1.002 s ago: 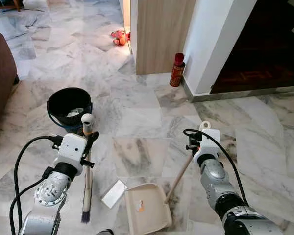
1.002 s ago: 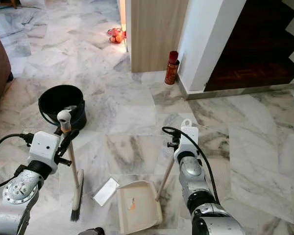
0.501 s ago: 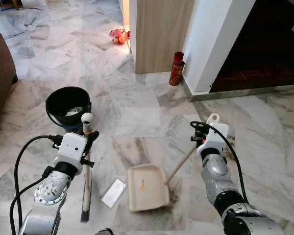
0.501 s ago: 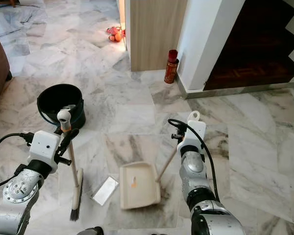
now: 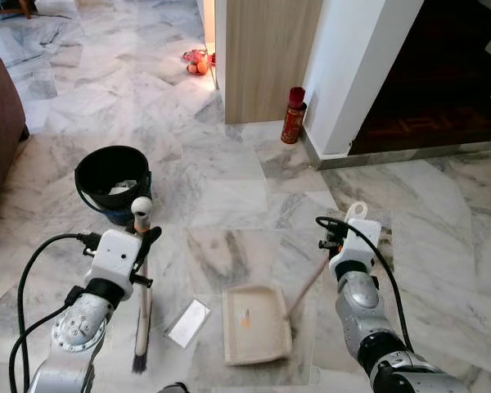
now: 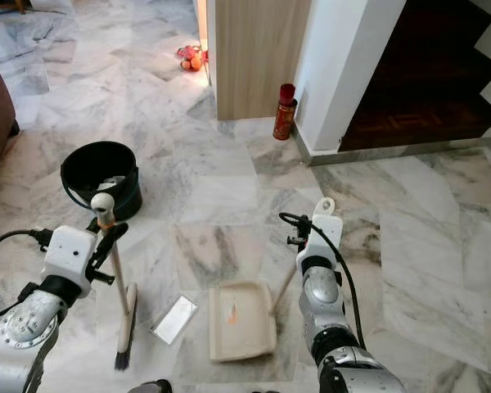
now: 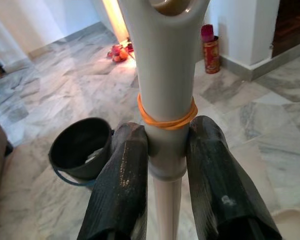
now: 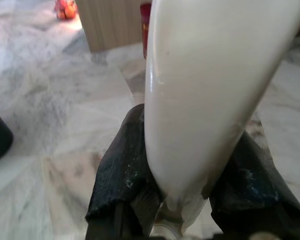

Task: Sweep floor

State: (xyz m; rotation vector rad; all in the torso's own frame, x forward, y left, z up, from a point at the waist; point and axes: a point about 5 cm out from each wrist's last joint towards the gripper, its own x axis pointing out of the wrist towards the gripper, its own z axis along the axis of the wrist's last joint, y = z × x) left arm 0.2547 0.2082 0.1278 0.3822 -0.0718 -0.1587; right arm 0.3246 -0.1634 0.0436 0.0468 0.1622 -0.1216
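My left gripper (image 7: 165, 150) is shut on the pale handle of a broom (image 5: 141, 270), just below an orange rubber band. The broom stands nearly upright with its dark bristles (image 5: 137, 360) on the marble floor at my lower left. My right gripper (image 8: 190, 180) is shut on the white handle end of a cream dustpan (image 5: 256, 323). The pan lies flat on the floor between my arms, with a small orange scrap (image 5: 245, 313) in it. A white flat card (image 5: 188, 322) lies on the floor between the bristles and the pan.
A black bucket (image 5: 113, 176) stands ahead on the left with something pale inside. A red canister (image 5: 293, 115) stands by the white wall corner, toys (image 5: 198, 63) lie farther back, a brown sofa (image 5: 0, 123) flanks the left, and dark stairs (image 5: 442, 82) rise at right.
The dustpan has slid forward and slightly right across the floor with my right gripper. The broom has stayed about where it was.
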